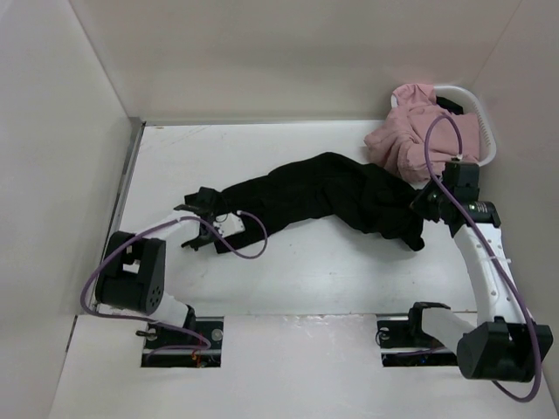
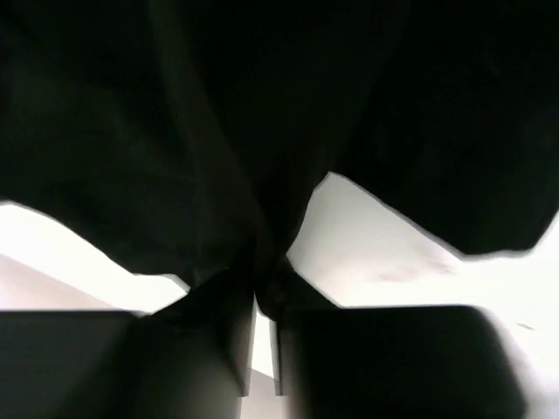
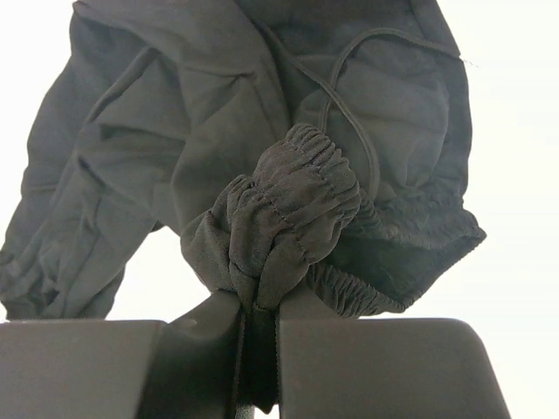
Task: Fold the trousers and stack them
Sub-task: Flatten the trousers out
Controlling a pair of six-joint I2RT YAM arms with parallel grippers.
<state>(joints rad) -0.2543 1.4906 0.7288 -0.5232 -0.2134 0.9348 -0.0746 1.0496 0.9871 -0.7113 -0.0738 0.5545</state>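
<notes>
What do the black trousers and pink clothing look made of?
The trousers: thin, matte soft cloth, perhaps cotton blend; fine creases, gathered elastic waistband. The pink clothing: thicker matte fabric, maybe fleece; bulky rounded folds, too distant to confirm.

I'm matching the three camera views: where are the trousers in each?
Top external: trousers stretched left to right across the middle of the picture.
Left wrist: trousers fill the upper half, narrowing to a pinch at bottom centre.
Right wrist: trousers at centre, with the elastic waist bunched and the pinch below it.
Shared landmark: the white table under the cloth.
</notes>
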